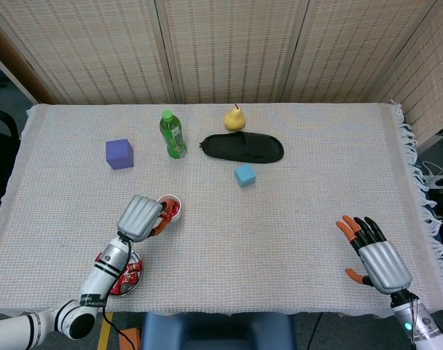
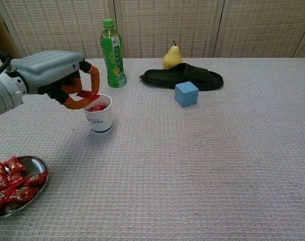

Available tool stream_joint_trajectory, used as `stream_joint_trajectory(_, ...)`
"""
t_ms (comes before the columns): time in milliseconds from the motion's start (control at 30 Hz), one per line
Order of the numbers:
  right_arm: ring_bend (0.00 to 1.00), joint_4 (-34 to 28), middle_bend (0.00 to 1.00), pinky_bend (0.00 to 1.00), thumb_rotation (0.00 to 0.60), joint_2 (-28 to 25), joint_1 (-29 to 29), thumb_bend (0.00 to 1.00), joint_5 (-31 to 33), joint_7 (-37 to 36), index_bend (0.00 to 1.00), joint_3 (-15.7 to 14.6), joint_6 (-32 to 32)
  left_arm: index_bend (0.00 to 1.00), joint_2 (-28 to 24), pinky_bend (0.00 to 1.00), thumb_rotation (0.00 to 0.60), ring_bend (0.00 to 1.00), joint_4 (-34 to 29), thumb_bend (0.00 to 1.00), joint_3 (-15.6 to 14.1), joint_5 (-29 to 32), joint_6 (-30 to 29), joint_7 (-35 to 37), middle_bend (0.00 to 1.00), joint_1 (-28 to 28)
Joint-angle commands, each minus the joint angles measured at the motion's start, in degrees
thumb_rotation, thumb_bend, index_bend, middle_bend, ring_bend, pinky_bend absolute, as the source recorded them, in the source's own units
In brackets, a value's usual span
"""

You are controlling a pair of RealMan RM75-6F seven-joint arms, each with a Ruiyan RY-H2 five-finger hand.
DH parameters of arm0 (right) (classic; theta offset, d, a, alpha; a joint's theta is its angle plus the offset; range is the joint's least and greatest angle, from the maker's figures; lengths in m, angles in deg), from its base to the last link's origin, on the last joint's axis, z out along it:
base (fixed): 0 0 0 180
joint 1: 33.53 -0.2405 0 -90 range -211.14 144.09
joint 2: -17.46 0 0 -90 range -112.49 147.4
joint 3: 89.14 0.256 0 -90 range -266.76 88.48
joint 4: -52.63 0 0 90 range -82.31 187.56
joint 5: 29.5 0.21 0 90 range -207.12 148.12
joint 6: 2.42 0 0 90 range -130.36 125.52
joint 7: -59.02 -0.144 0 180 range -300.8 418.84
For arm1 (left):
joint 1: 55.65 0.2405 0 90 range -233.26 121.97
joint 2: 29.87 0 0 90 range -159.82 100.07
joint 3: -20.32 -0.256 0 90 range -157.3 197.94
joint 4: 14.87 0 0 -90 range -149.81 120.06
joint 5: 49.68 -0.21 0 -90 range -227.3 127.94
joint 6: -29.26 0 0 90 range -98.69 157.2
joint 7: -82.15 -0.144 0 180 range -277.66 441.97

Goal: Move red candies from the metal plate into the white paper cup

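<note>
My left hand [image 2: 59,75] [image 1: 143,216] hovers over the rim of the white paper cup [image 2: 98,116] [image 1: 170,205], pinching a red candy [image 2: 87,95] between thumb and a finger. Red candies show inside the cup. The metal plate [image 2: 33,164] [image 1: 135,276] lies near the front left edge and holds several red candies [image 2: 9,180]; my left forearm covers part of it in the head view. My right hand [image 1: 374,254] hovers far to the front right with fingers spread, holding nothing; the chest view does not show it.
Behind the cup stand a green bottle [image 2: 112,54], a purple cube [image 1: 119,154], a yellow pear [image 2: 171,56] and a black slipper [image 2: 185,77]. A blue cube [image 2: 186,93] sits right of the cup. The cloth's fringed edge [image 1: 422,189] runs along the right.
</note>
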Motion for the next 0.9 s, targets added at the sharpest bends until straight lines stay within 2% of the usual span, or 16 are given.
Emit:
stream_joint_trajectory(33, 0.00, 0.0, 0.00, 0.00, 0.600, -0.1, 0.0, 0.10, 0.4, -0.1, 0.00, 0.2, 0.0, 0.48, 1.4, 1.00, 0.600, 1.00, 2.1, 0.39, 0.8, 2.2, 1.2, -0.8, 1.00, -1.7)
stream_joint_trajectory(367, 0.00, 0.1, 0.00, 0.00, 0.600, -0.2, 0.0, 0.10, 1.1, -0.4, 0.00, 0.5, 0.1, 0.47, 4.4, 1.00, 0.600, 1.00, 8.6, 0.39, 0.4, 5.6, 2.8, -0.8, 1.00, -4.6)
stream_joint_trajectory(467, 0.00, 0.1, 0.00, 0.00, 0.600, -0.2, -0.1, 0.10, 1.3, -0.3, 0.00, 0.5, 0.2, 0.41, 4.3, 1.00, 0.600, 1.00, 9.0, 0.39, 0.0, 5.6, 2.6, -0.1, 1.00, -4.9)
stream_joint_trajectory(633, 0.00, 0.0, 0.00, 0.00, 0.600, -0.2, -0.1, 0.10, 1.2, -0.2, 0.00, 0.5, 0.2, 0.26, 3.8, 1.00, 0.600, 1.00, 8.1, 0.39, -0.9, 4.7, 1.3, 0.5, 1.00, -4.8)
stream_joint_trajectory(733, 0.00, 0.0, 0.00, 0.00, 0.600, -0.2, 0.0, 0.10, 1.0, -0.2, 0.00, 0.4, 0.1, 0.22, 2.8, 1.00, 0.600, 1.00, 6.5, 0.39, -1.6, 3.6, 0.0, 1.4, 1.00, -4.1)
stream_joint_trajectory(900, 0.00, 0.0, 0.00, 0.00, 0.600, -0.2, 0.0, 0.10, 0.6, -0.2, 0.00, 0.1, 0.1, 0.21, -1.4, 1.00, 0.600, 1.00, 1.7, 0.39, -4.4, -0.3, -3.5, 5.5, 1.00, -0.9)
